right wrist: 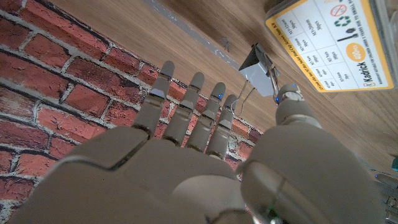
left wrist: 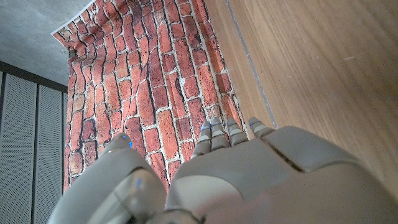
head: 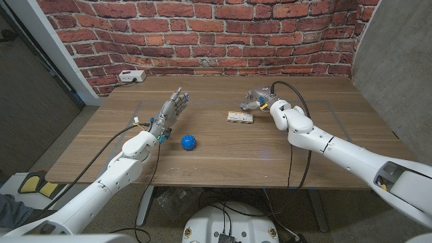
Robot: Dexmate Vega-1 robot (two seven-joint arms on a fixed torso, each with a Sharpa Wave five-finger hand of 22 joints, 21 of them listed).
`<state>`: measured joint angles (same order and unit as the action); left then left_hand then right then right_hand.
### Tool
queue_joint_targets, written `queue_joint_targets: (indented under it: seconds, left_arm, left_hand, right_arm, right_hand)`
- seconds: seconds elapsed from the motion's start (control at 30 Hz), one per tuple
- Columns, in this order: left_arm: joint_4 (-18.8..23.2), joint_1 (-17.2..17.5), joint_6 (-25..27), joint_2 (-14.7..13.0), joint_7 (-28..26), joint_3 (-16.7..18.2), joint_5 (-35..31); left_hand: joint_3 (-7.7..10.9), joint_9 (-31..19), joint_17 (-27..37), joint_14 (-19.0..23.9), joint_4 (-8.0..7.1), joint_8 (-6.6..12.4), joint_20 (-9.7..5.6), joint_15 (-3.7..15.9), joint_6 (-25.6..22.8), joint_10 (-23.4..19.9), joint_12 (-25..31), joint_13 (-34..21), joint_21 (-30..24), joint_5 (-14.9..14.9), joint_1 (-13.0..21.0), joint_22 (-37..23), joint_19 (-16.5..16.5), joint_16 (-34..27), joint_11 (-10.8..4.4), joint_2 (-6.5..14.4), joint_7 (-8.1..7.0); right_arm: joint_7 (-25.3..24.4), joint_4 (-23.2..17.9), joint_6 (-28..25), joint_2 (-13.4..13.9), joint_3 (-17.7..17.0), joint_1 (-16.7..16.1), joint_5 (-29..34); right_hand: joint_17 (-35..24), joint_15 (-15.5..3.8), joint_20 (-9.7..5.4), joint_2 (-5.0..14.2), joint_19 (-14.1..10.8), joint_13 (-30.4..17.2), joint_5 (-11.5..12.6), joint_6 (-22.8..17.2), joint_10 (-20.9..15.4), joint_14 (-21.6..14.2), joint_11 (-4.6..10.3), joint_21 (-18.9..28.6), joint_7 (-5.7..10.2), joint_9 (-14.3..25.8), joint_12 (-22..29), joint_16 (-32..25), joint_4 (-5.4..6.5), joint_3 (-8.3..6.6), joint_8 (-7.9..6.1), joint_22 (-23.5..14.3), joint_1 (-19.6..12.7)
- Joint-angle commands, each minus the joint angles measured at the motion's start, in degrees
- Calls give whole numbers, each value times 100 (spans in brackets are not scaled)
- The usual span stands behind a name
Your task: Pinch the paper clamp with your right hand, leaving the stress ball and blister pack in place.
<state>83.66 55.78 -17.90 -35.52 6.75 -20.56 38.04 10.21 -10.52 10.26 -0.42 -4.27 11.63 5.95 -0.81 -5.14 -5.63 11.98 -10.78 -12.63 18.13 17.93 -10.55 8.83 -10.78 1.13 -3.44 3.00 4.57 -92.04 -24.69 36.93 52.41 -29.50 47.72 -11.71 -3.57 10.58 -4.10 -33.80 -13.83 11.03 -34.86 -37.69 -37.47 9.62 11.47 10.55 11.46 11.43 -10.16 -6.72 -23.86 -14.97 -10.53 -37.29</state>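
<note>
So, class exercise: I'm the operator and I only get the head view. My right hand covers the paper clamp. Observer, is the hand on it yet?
Observer: In the right wrist view the paper clamp sits just beyond the thumb tip; the right hand looks part closed, pinching it between thumb and fingers.
Operator: How does the clamp sit relative to the blister pack?
Observer: Right beside the blister pack, near its corner. The card is yellow and white with printed boxes.
Operator: And the left hand, is it holding anything?
Observer: The left wrist view shows the left hand with fingers extended toward the brick wall, nothing in them. The stress ball lies apart on the table.
</note>
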Motion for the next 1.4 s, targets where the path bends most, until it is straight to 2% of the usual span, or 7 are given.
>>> queue_joint_targets:
  seconds: [0.03, 0.6, 0.8, 1.07, 1.2, 1.27, 1.4]
  left_arm:
    - [-102, -54, -13, 45, 62, -29, 26]
    - [-32, 29, -5, 29, 8, -13, 35]
    - [3, 60, 26, 2, -20, -1, 39]
    - [-3, 12, 79, -3, -5, -23, 29]
    - [-3, -15, 85, -5, -6, -31, 9]
    - [-12, -23, 83, 7, -1, -27, 26]
    - [-15, -44, 113, -1, 2, -36, 18]
  left_hand:
    - [-21, -29, 31, 25, 6, -3, 15, -13, -42, -63, 3, -34, -3, -23, 37, -27, 4, -9, -12, -4, -5]
    - [-33, -29, 32, 35, 4, -8, 16, -6, -38, -65, 2, -34, -1, -34, 51, -28, -3, -11, -10, 9, -9]
    - [-38, -29, 32, 35, 3, -8, 17, -11, -40, -70, 3, -35, 1, -38, 57, -29, -2, -10, -3, 15, -14]
    - [-44, -29, 32, 38, 3, -10, 18, -12, -40, -72, 4, -35, 3, -43, 66, -29, -2, -11, -11, 22, -23]
    - [-47, -29, 32, 40, 2, -9, 25, -6, -42, -66, 1, -35, 2, -46, 71, -29, -8, -11, -15, 27, -20]
    - [-48, -29, 32, 42, 2, -9, 29, -5, -43, -68, 1, -35, 1, -47, 72, -29, -10, -12, -17, 28, -22]
    - [-50, -29, 33, 38, 2, -8, 28, -10, -49, -68, 1, -35, 1, -49, 75, -30, -12, -10, -16, 32, -23]
  right_arm:
    - [160, -60, -108, 23, 67, 6, 136]
    - [202, -4, -96, 10, 69, -66, 76]
    - [281, 11, -131, 5, 114, -54, 107]
    - [307, -6, -117, 33, 116, -37, 125]
    - [373, -8, -108, 51, 108, -27, 99]
    - [426, 0, -117, 54, 128, -13, 121]
    - [453, 3, -130, 58, 131, -6, 137]
  right_hand:
    - [-2, -218, 49, -25, -8, -19, 31, 74, 80, 27, -9, -7, -19, 16, -10, -10, -29, 11, 42, -24, 18]
    - [-7, -211, 87, -55, 52, -12, 39, 96, 127, 73, -38, -17, -29, 21, 27, -30, 4, 53, 80, -24, 120]
    - [-5, -187, 111, -84, 115, 0, 56, 237, 357, 176, -73, -26, -84, 25, -13, -19, 14, 77, 161, -24, 184]
    - [-5, -104, 165, -185, 203, 12, 98, 770, 740, 472, -132, -21, -182, 45, -14, -13, 13, 142, 366, -24, 310]
    - [-7, -18, 181, -234, 271, 18, 128, 1087, 991, 688, -244, -26, -311, 55, -25, 1, 17, 182, 436, -24, 388]
    - [-11, 25, 183, -274, 332, 16, 164, 1385, 1190, 840, -321, -29, -385, 61, -20, -6, 25, 223, 471, -24, 460]
    - [-12, 136, 183, -326, 402, 16, 212, 1720, 1435, 1082, -471, -29, -476, 68, -20, 8, 30, 278, 474, -24, 540]
